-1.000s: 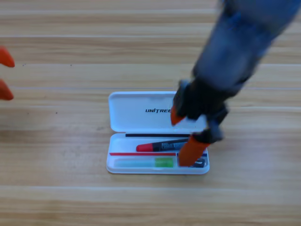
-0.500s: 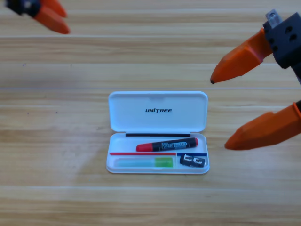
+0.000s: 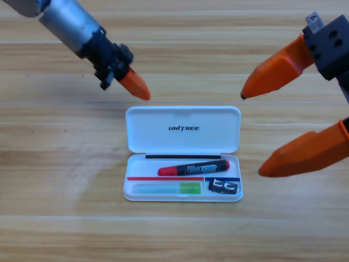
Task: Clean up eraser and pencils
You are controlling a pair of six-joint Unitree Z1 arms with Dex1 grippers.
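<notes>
The open white case (image 3: 143,136) lies at the table's middle. In its tray lie the red-capped pencil (image 3: 193,167), the pale pencil with the green end (image 3: 166,189) and, at the lower right, the small dark eraser (image 3: 223,187). My left gripper (image 3: 137,87) comes in from the upper left, its orange jaws together in one point just above the lid's upper left corner, holding nothing. At the right edge my right gripper (image 3: 251,135) shows large and open, with nothing between its jaws, to the right of the case.
The case's lid (image 3: 218,131) lies flat behind the tray, marked UNITREE. Bare wooden table (image 3: 65,207) surrounds the case on all sides.
The right gripper left the tray's right end, where the eraser now lies, and drew back to the right edge. The left arm swung in from the upper left corner towards the lid.
</notes>
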